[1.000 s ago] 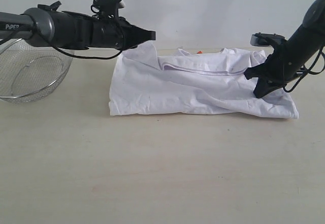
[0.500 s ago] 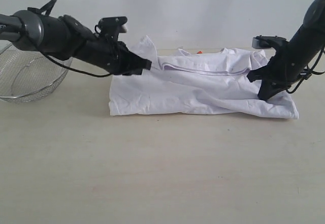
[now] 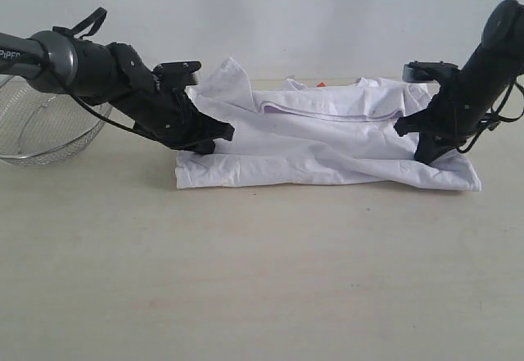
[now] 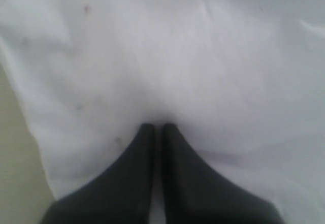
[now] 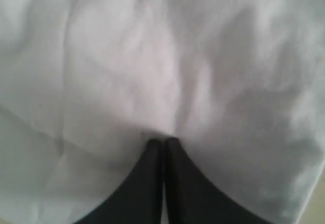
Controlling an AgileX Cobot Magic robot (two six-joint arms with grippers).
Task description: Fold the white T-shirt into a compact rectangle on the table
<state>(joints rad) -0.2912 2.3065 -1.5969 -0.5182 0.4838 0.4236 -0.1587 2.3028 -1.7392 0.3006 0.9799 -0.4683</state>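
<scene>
Both grippers found with fingers drawn together, barely a slit between them, and a bit of cloth caught in each pair. Saw the left gripper [image 3: 219, 135] angled down onto the white T-shirt [image 3: 327, 144] at one short end, and the right gripper [image 3: 423, 155] planted likewise near the other end. Read this as pinching rather than pressing: took the closed tips for a grip on the thin cloth, suited to dragging it toward the front of the table, and judged that the reason for the matched pose at opposite ends. Up close, found the left fingertips [image 4: 144, 142] resting on smooth fabric, with the garment's edge and a strip of the table [image 4: 12, 183] just off to one side of them. Ahead of the right fingertips [image 5: 175, 153], met softer rumples and shallow shadowed folds.

Found the shirt lying on the tabletop between the two pairs of fingers, already doubled into a rough wide band of thin, limp, matte white cotton. Noted layered edges along the upper panel, a sleeve flap [image 3: 232, 70] standing up just behind the left fingers, and an orange neck tag [image 3: 322, 83] peeking out at the far edge. Saw no lettering. Took the tabletop for pale, wood-grained and hard, slick enough to let cloth slide. Noticed a round wire-mesh basket [image 3: 49, 128] well apart from the left fingers, beyond that arm, uninvolved. Judged the fold only partway done: outline too long, corners loose near the right fingers
</scene>
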